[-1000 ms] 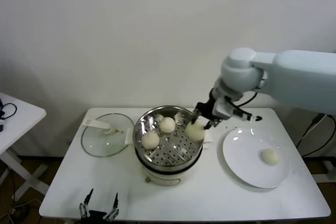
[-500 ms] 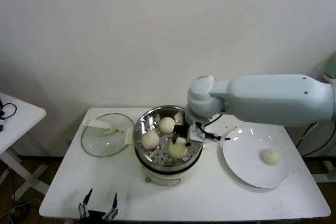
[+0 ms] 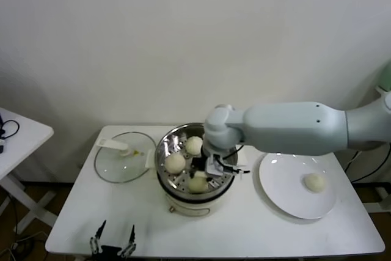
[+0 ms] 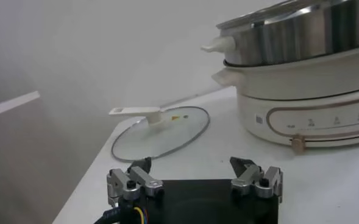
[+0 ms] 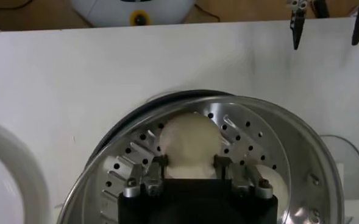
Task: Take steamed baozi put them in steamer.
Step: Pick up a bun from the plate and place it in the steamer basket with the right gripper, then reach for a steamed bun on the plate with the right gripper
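Note:
The steamer [image 3: 163, 152] is a shiny perforated basket on a white cooker base [image 3: 192, 205]. Two steamed baozi [image 3: 194, 145] [image 3: 175, 162] lie in it, one at the left and one at the far side. A third baozi [image 3: 197, 184] [image 5: 190, 137] rests on the perforated floor at the near side. My right gripper [image 3: 199, 176] [image 5: 191, 161] reaches down into the steamer [image 5: 289, 131], open, with a finger on each side of that bun. A further baozi [image 3: 314, 182] lies on the white plate [image 3: 284, 197]. My left gripper [image 3: 115, 237] [image 4: 191, 164] is parked open at the table's front edge.
A glass lid [image 3: 122, 162] [image 4: 161, 131] with a white handle lies flat to the left of the cooker base [image 4: 301, 109]. A white side table [image 3: 15, 136] stands off to the far left. The wall is close behind the table.
My right arm carried a baozi from the steamer's right rim down onto the near side of its floor. The fingers have parted around the bun. The left arm stayed still.

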Controlling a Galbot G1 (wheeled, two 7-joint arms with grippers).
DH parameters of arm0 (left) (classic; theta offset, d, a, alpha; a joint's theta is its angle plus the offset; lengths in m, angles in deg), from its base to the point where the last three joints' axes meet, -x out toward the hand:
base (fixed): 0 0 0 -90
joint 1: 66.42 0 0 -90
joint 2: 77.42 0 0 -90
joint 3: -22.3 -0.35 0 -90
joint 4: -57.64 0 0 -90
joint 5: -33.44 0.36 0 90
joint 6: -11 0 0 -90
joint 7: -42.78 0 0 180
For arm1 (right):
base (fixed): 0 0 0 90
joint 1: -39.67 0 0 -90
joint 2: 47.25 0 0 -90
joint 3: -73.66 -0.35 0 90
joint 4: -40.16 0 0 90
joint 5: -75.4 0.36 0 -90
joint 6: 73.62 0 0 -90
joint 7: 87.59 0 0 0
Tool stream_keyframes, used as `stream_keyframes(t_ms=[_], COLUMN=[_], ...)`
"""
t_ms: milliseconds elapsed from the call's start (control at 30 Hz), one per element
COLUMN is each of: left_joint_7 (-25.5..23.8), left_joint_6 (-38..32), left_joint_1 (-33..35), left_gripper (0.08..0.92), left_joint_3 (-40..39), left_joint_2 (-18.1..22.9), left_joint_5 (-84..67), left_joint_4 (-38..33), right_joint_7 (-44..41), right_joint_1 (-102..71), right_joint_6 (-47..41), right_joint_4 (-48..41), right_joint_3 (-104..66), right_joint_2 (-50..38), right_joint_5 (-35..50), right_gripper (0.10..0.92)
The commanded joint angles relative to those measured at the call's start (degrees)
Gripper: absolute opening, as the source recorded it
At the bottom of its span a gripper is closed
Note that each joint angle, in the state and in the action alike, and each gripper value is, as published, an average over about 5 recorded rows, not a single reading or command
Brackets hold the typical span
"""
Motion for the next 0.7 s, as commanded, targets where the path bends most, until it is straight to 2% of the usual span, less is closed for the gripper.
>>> stream_keyframes(t_ms=[33,200,300,500,700], left_joint_7=[0.0,0.0,0.0,0.0,0.0], left_joint_6=[0.0,0.0,0.0,0.0,0.1], left_joint_1=[0.1,0.4,0.5,0.9,1.5], left_gripper=[0.823,0.823,0.823,0.823,0.823], left_joint_3=[0.0,0.1,0.1,0.3,0.3], left_joint_2=[0.2,0.2,0.2,0.2,-0.1], left_joint_5=[0.0,0.0,0.1,0.0,-0.6], left_joint_4=[-0.2,-0.4,-0.6,-1.1,-1.7], right_joint_7=[1.4,-1.7,-5.4,-10.5,-11.9], right_joint_1=[-0.4,7.3,13.5,23.7,26.2], right_joint_6=[0.7,2.7,5.0,3.1,-2.6], right_joint_4=[-1.6,-1.6,-2.8,-8.1,-12.3], right_joint_3=[-1.2,-0.5,2.7,13.5,23.0], right_joint_2=[-0.1,-5.1,-8.9,-16.5,-24.7], right_joint_5=[1.8,9.9,16.3,28.1,31.1], right_gripper=[0.643,0.773,0.814,0.822,0.823])
